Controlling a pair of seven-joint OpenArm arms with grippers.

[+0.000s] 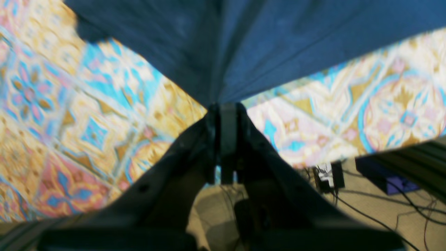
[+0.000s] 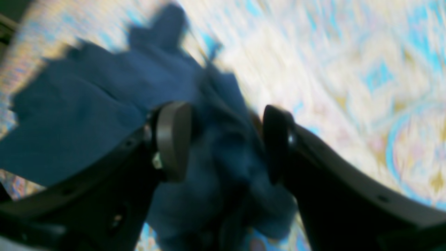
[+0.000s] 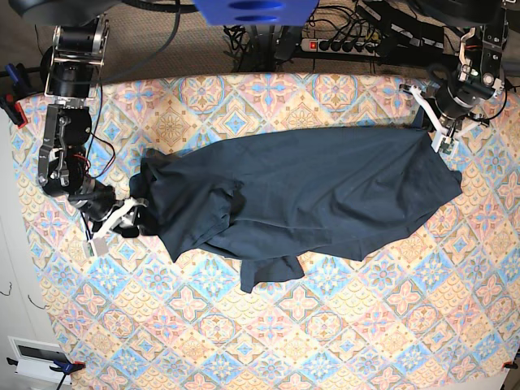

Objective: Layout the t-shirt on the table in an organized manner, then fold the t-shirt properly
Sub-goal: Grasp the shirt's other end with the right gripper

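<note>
The t-shirt (image 3: 309, 195) was spread crosswise over the far half of the desk (image 3: 325, 341), bunched and wrinkled toward the left edge. The left gripper (image 1: 228, 108) was seen with jaws pressed together, pinching a shirt edge near the far right corner. The right gripper (image 2: 226, 143) had jaws spread around bunched fabric at the left edge; actual contact could not be told.

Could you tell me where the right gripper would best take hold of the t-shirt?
Probably the bunched edge of the t-shirt already between the open right gripper fingers, approached from the table's outer side: the fabric is gathered thick there, easier to pinch than the flat body.
</note>
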